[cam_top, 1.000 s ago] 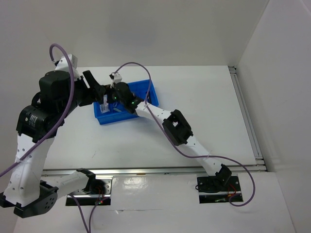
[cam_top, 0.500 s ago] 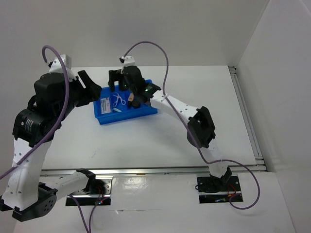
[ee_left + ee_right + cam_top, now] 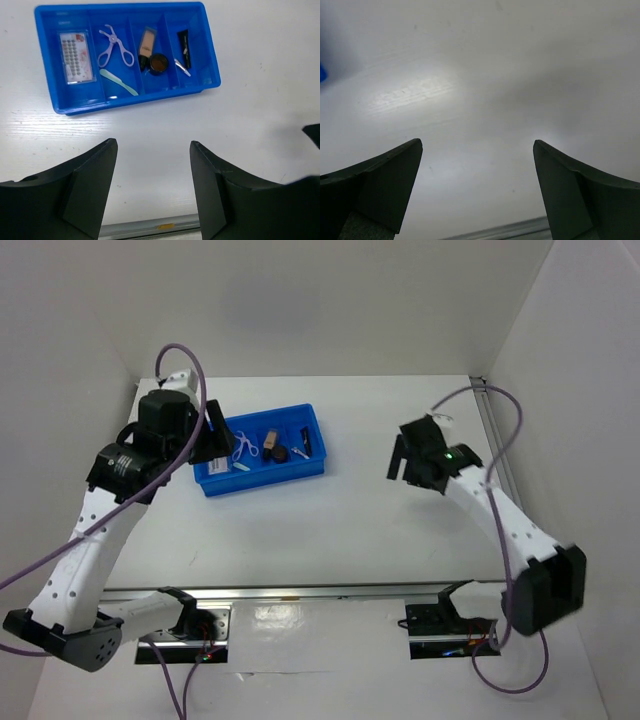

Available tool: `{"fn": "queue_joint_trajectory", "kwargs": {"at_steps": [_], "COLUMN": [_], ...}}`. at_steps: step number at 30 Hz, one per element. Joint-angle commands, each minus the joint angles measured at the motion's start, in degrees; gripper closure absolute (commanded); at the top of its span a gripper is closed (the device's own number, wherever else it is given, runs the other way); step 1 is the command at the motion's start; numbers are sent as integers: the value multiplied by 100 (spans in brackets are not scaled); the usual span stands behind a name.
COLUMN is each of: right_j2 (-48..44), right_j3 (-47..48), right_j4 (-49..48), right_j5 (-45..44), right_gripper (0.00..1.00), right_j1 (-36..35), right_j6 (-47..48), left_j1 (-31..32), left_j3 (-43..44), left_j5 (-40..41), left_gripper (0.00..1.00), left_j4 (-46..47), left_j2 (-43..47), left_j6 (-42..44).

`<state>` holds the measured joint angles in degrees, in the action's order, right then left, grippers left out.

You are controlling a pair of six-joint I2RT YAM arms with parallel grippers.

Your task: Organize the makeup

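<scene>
The makeup lies sorted in the blue divided tray (image 3: 135, 100) (image 3: 265, 478). The white red-printed sachet (image 3: 76, 57) fills the left compartment. The purple eyelash curler shares the second compartment with a pale green stick (image 3: 119, 82). The beige tube (image 3: 146, 45) and round dark jar (image 3: 158, 63) lie together in the third. The thin black stick (image 3: 184, 41) and silvery clip (image 3: 182, 67) are in the right compartment. My left gripper (image 3: 214, 434) (image 3: 153, 142) hangs open and empty, raised by the tray's left end. Far right of the tray, my right gripper (image 3: 403, 460) (image 3: 477, 141) is wide open over bare table.
A metal rail (image 3: 300, 590) runs along the table's near edge, and another (image 3: 505, 480) along its right side. White walls close in the back, left and right.
My right arm has pulled out of the tray and swung far to the right. My left arm has come down and shifted beside the tray's left end. The items now lie uncovered.
</scene>
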<state>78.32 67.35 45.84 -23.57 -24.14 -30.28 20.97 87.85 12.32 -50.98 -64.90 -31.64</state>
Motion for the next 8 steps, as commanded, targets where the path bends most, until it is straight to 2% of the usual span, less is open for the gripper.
{"fn": "queue_joint_trajectory", "kwargs": {"at_steps": [1, 2, 5, 8], "right_j2": [-1282, -1667, -2057, -2120], "right_j3": [-519, -521, -592, -539], "right_j4": [56, 56, 195, 249], "right_j5": [511, 512, 302, 178], "right_gripper": [1, 1, 1, 1], "right_j1": [304, 374, 507, 507], "right_j6": [-346, -347, -399, -339], "left_j1": [-23, -23, -23, -23], "left_j3": [-320, -400, -567, -620], "left_j5": [-483, -485, -616, -616], "left_gripper": [27, 27, 27, 27], "left_j4": [387, 474, 528, 528], "left_j2": [22, 22, -31, -31], "left_j6": [-52, -53, -115, -176]}}
